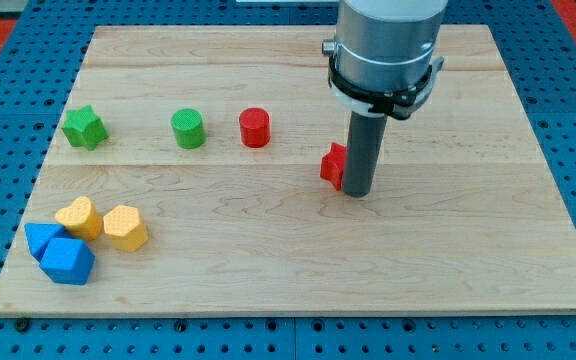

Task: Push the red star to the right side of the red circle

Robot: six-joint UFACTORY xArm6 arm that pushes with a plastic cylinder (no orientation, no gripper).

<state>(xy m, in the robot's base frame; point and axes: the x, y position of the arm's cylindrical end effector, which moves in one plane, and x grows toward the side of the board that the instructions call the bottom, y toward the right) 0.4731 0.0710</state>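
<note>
The red star (333,165) lies near the board's middle, partly hidden behind my rod. My tip (357,193) stands right against the star's right side, touching or nearly touching it. The red circle (255,128) stands to the view's left of the star and a little higher, about a block's width and a half away. The star is on the circle's right, slightly lower.
A green circle (188,129) stands left of the red circle, and a green star (84,127) further left. At the bottom left lie two yellow blocks (78,217) (125,227) and two blue blocks (67,260) (41,238). The wooden board (298,280) rests on a blue pegboard.
</note>
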